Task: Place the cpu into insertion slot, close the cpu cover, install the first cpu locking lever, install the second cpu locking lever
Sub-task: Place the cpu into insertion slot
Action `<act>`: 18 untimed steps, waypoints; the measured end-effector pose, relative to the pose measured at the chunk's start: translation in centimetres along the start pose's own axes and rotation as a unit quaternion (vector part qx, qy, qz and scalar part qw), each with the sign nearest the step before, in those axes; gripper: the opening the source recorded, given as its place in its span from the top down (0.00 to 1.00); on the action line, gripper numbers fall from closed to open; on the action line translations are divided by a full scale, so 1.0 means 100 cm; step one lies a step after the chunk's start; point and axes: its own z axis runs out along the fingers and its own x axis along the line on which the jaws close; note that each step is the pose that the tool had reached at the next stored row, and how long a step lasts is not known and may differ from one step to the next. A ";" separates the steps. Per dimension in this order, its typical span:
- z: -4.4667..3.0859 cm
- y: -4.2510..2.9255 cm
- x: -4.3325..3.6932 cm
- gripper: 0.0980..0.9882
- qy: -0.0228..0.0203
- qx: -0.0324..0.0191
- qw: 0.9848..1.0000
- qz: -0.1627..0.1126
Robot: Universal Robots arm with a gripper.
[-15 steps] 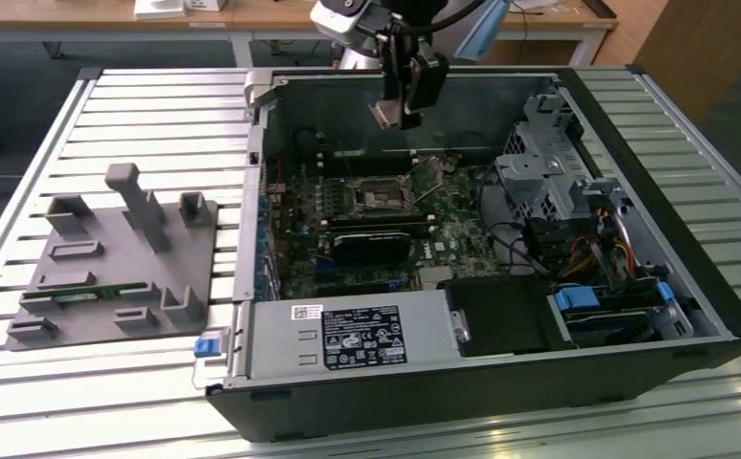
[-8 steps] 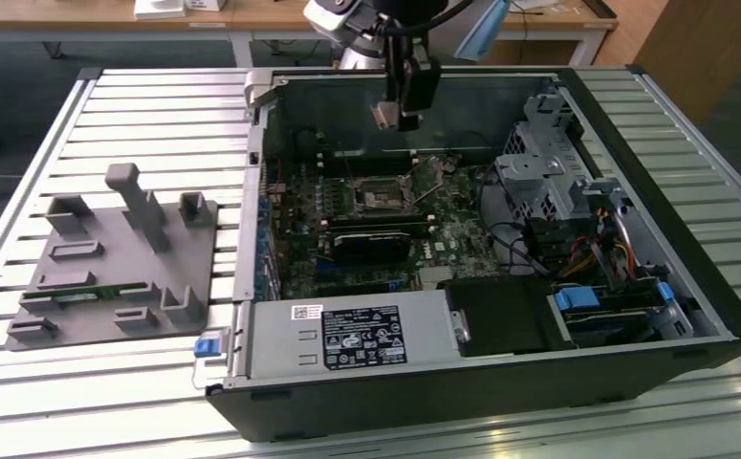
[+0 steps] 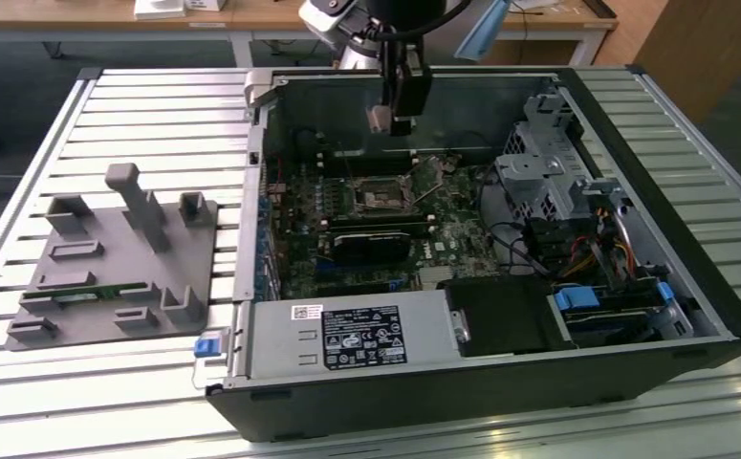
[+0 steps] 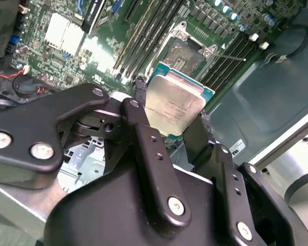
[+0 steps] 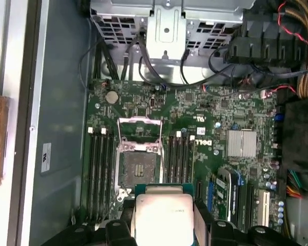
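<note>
Holding the cpu over the open computer case
The hand grips the chip by its edges above the motherboard; the insertion slot lies uncovered, cpu cover flipped back.

The cpu runs off the first wrist view's edge; near the exterior view's centre, the insertion slot seems too small to show its contacts.

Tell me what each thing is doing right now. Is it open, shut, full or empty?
gripper, shut on the cpu.
cpu, held up in the air, not seated yet.
insertion slot, empty and uncovered.
cpu cover, flipped up, open.
computer case, lying open with its insides showing.
</note>
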 end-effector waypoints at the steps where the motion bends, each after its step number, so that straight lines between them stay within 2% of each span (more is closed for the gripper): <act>1: 0.0011 0.0000 0.0000 0.51 0.000 0.000 1.000 0.001; 5: 0.0057 -0.0001 -0.0001 0.51 0.000 -0.001 1.000 0.003; 10: 0.0120 -0.0004 -0.0002 0.51 0.000 -0.006 1.000 0.003; 18: 0.0246 -0.0009 -0.0002 0.51 0.000 -0.007 1.000 0.003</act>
